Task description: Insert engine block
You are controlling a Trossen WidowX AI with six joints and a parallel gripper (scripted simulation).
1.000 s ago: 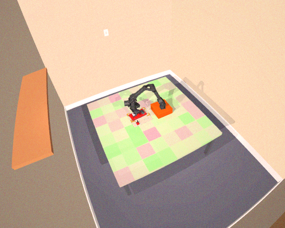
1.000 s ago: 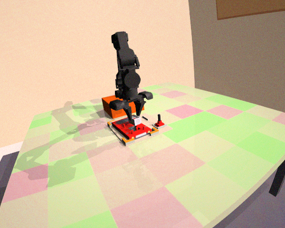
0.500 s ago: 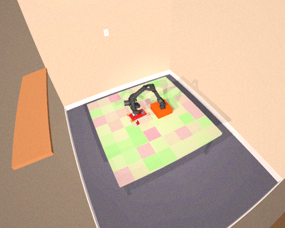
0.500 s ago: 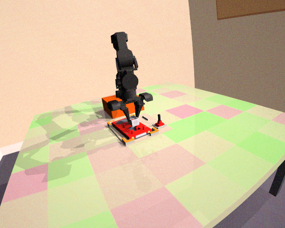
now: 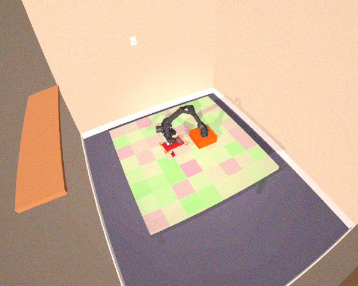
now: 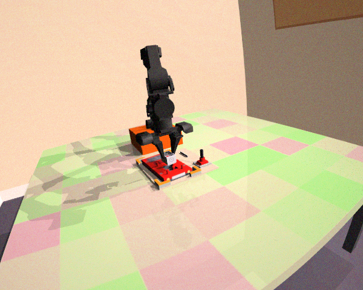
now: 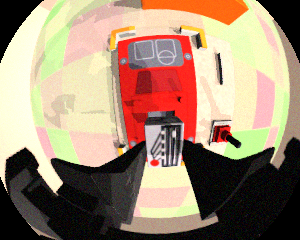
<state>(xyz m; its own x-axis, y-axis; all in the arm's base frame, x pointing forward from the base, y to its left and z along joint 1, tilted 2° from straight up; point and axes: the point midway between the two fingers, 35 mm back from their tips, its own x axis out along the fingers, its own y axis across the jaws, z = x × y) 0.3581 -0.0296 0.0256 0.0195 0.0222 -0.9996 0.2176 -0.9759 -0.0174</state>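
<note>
My gripper [image 5: 169, 142] [image 6: 169, 157] [image 7: 164, 143] is shut on the engine block [image 6: 171, 159] [image 7: 164, 145], a white and grey block with dark slots and a red dot on its top. The block is held upright above the red car body [image 5: 173, 146] [image 6: 152, 164] [image 7: 157, 95], over the area of its opening. The far edge of the opening [image 7: 161, 114] shows dark just beyond the block in the wrist view; the rest is hidden under the block. In the exterior view the block's underside appears above the car's top surface. The rib is hidden.
Orange corner brackets [image 6: 162, 183] [image 7: 123, 32] stand around the car. A red piece with a black post [image 5: 173, 154] [image 6: 201, 161] [image 7: 221, 134] stands beside it, with a thin black bar [image 6: 183, 154] [image 7: 219, 68]. An orange box [image 5: 203, 142] [image 6: 137, 140] [image 7: 200, 7] lies under the arm's base.
</note>
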